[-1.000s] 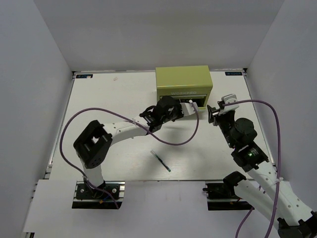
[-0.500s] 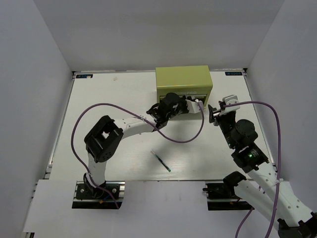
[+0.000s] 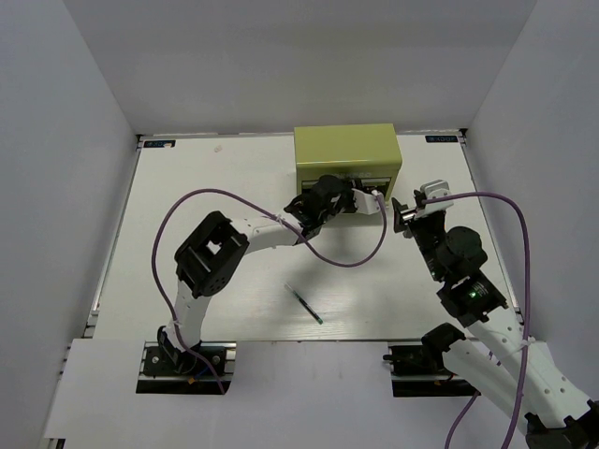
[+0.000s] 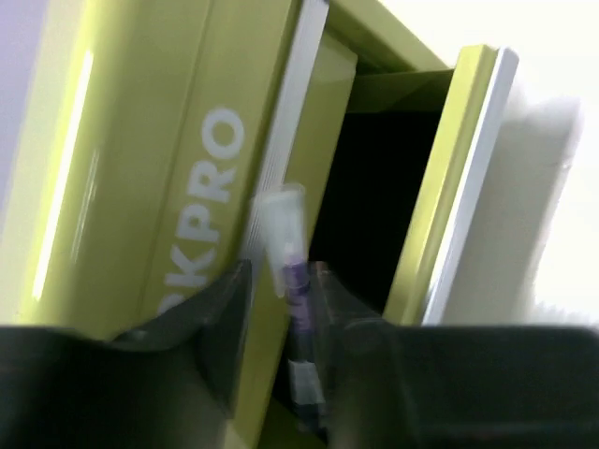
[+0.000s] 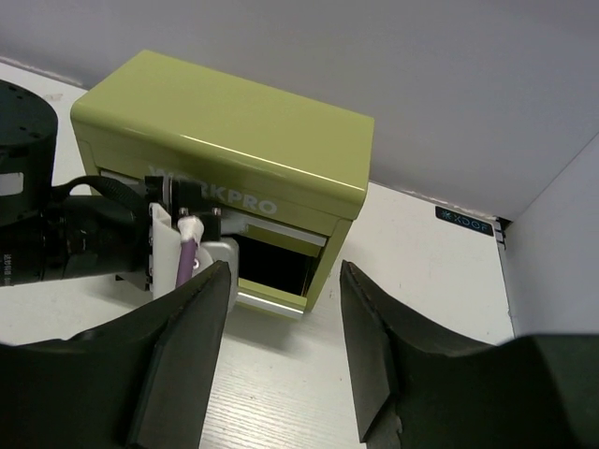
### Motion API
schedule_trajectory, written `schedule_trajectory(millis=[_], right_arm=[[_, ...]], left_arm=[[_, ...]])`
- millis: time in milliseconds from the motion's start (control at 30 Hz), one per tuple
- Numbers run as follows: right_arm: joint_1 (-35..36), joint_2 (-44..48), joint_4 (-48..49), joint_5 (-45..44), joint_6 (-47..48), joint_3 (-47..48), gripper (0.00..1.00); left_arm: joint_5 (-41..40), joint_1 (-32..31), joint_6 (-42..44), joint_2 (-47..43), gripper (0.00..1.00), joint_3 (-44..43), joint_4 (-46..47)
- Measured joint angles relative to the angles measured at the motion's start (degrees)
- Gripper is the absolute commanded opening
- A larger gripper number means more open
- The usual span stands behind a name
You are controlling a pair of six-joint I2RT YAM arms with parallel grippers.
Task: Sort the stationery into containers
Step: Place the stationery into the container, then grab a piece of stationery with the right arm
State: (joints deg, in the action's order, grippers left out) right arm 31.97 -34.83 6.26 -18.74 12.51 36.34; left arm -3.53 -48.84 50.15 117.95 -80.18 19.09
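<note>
The yellow-green WORKPRO tool chest [image 3: 348, 157] stands at the back of the table. It also shows in the right wrist view [image 5: 225, 131] and in the left wrist view [image 4: 140, 168]. One front drawer [image 5: 273, 297] is pulled out, its inside dark [image 4: 374, 206]. My left gripper [image 3: 354, 193] is at the chest's front, opening around a thin pen [image 4: 292, 271] with a pale clear cap and a dark purple body, right at the drawer opening. My right gripper [image 3: 404, 215] is open and empty, to the right of the chest [image 5: 281, 374]. A thin dark pen [image 3: 304, 304] lies on the table.
White walls close in the table on the left, back and right. The left arm's purple cable [image 3: 351, 260] loops over the table in front of the chest. The left wrist's white camera mount [image 5: 173, 248] sits in front of the open drawer.
My left gripper has moved closer to the chest's open drawer with the pen in it. The right arm and the pen on the table have not moved.
</note>
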Motion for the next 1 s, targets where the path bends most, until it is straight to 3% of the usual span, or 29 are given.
schedule_trajectory(millis=[33,167,400,633,767,1000], right_arm=[[0.0,0.02,0.09,0.0,0.02,-0.17,0.57],[0.04,-0.04,0.0,0.02,0.17,-0.61,0.63],[0.02,0.02,-0.02,1.36,0.92,-0.61,0.67],[0.02,0.68,-1.07,6.25,2.03,-0.76,0.69],[-0.02,-2.71,-4.7,11.32,2.78,0.35,0.69],[-0.07,-20.72,-15.85,25.77,5.57,10.29,0.74]], left_arm=[[0.37,0.09,-0.31,0.0,0.62,0.04,0.28],[-0.07,-0.57,-0.44,-0.07,0.75,1.18,0.85],[-0.52,-0.96,-2.58,-4.13,0.8,6.47,4.11],[-0.63,-1.11,-13.62,-22.32,0.84,17.55,7.43],[-1.53,-0.98,-23.69,-33.79,0.87,17.88,1.03],[-8.92,-0.37,-39.6,-51.23,0.92,18.73,-19.28]])
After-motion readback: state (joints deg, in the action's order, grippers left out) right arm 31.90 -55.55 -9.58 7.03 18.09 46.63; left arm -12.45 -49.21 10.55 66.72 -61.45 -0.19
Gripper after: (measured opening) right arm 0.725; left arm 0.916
